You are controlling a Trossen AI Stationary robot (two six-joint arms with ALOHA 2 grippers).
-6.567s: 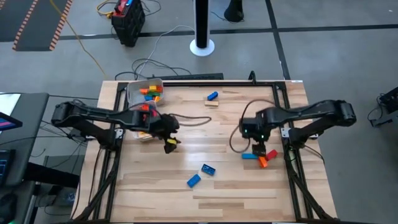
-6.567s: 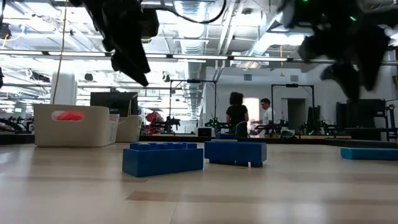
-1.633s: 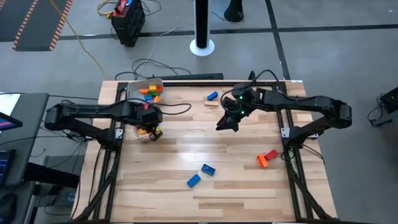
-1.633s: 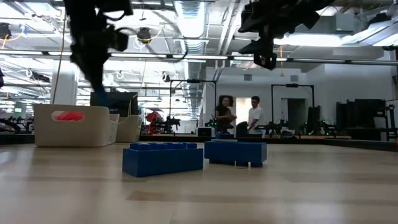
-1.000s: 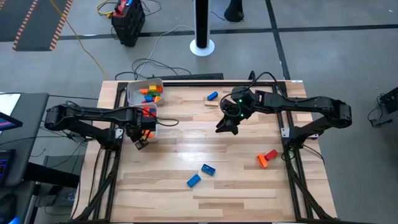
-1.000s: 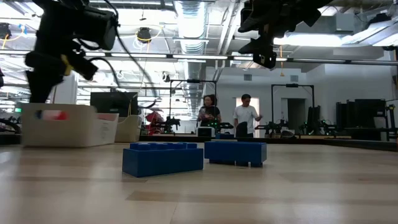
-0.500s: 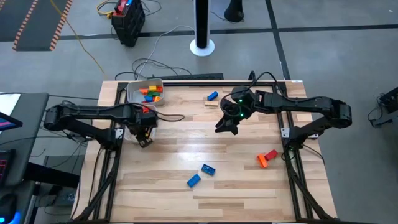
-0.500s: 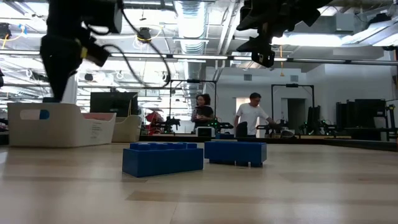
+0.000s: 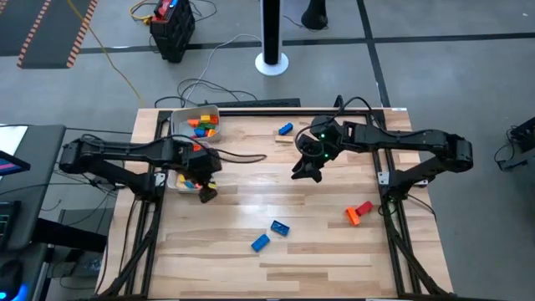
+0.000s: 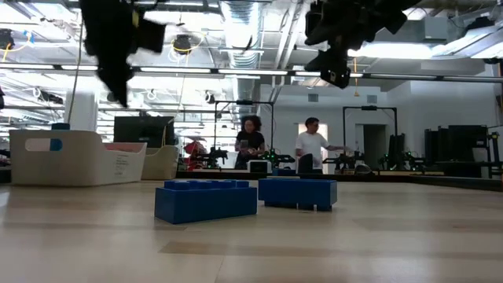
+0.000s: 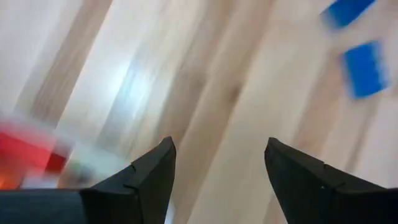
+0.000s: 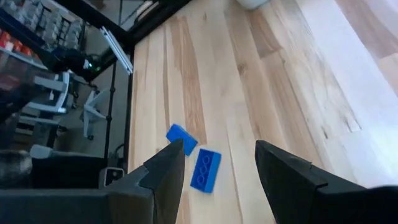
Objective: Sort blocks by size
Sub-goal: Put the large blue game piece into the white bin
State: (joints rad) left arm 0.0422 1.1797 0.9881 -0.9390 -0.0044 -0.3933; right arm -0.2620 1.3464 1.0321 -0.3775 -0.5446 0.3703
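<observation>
The blocks [image 9: 280, 227], two blue bricks on the table [image 9: 318, 242], look light, rigid and slick; pinch one across its flat sides. They lie well ahead of the left gripper [image 9: 206, 193], jaws apart and empty. Right gripper [image 9: 301, 174] hovers with jaws open, empty.

grey concrete floor [image 9: 435, 50], white pillar base [image 9: 272, 63], ceiling light strips [image 10: 236, 16], two people [image 10: 310, 149] behind.

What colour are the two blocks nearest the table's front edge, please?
Both blocks are blue, clearest in the low view.
</observation>
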